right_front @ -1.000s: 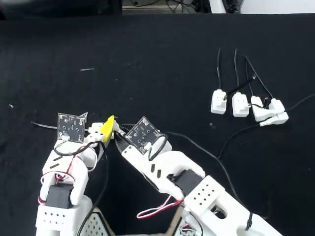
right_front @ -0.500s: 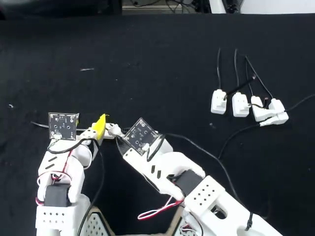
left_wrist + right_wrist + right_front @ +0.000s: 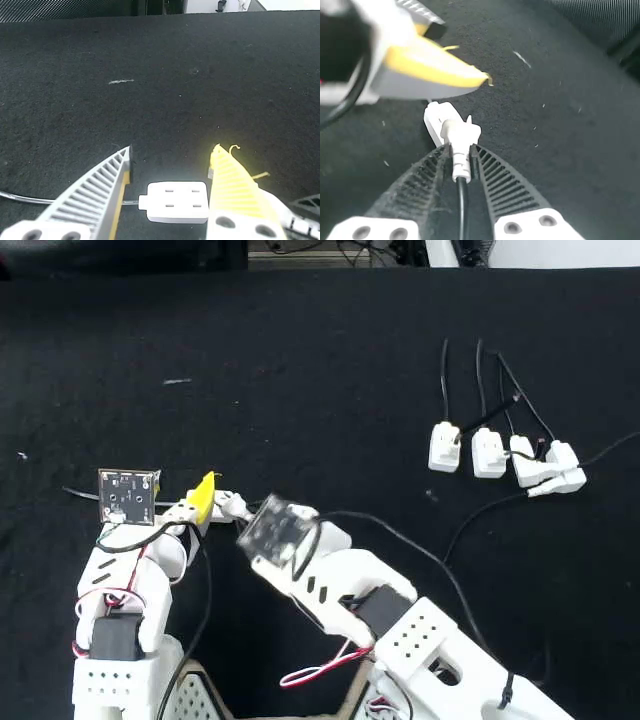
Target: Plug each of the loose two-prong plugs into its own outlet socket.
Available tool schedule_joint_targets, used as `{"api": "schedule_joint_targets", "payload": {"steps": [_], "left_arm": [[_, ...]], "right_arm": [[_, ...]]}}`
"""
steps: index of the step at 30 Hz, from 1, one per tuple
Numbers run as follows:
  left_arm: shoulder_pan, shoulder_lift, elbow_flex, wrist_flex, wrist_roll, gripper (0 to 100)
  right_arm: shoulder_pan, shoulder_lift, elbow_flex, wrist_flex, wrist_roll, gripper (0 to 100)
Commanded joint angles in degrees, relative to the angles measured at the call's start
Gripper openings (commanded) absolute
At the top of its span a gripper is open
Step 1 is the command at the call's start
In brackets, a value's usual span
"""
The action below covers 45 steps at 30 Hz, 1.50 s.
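**Right gripper holds plug at outlet block; left gripper stands open around block**

Left gripper: fingers spread apart, one grey ribbed, one yellow, standing either side of the white outlet block. The block lies flat on the black table between the two fingers, slot face up, two pairs of slots visible. There is a gap on the grey finger's side; on the yellow finger's side the block lies right against it, though contact cannot be confirmed. A thin lead runs from the block's end past the grey finger.

Right gripper: the black ribbed fingers are clamped on a white plug, its black cord running back between them. The plug's nose is held over the end of the outlet block. The prongs are not seated.

In the high view both arms sit at the near edge of the table, the two grippers meeting at the block, left of the table's centre.

Spare plugs: a cluster of white bodies on black cords lies on the table's right side, well apart from both grippers. Two lie side by side; the others, just to their right, lie touching one another.

A small pale fleck lies on the cloth beyond the left arm.
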Motion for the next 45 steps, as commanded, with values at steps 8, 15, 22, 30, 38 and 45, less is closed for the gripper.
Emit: {"api": "schedule_joint_targets", "payload": {"steps": [8, 15, 22, 30, 38, 45], "left_arm": [[-0.7, 0.0, -1.1, -0.9, 0.4, 26], [-1.7, 0.0, -1.2, -0.9, 0.7, 26], [-10.4, 0.5, -5.2, -1.7, 6.2, 26], [-12.1, 0.5, -13.6, 6.6, 7.0, 26], [-12.4, 13.3, -19.3, 10.2, 1.7, 26], [-12.5, 37.3, -27.1, 10.7, -4.7, 26]], "right_arm": [[1.0, -2.6, -5.1, 10.8, 21.1, 1.0], [1.0, -2.6, -5.0, 11.5, 23.4, 1.0], [1.1, -2.7, -9.5, 17.8, 23.0, 1.0], [1.0, 0.9, -34.8, 52.9, 19.2, 1.0], [1.0, 13.7, -50.3, 66.5, 19.2, 1.0], [1.0, 24.3, -59.6, 73.4, 25.5, 1.0]]}}
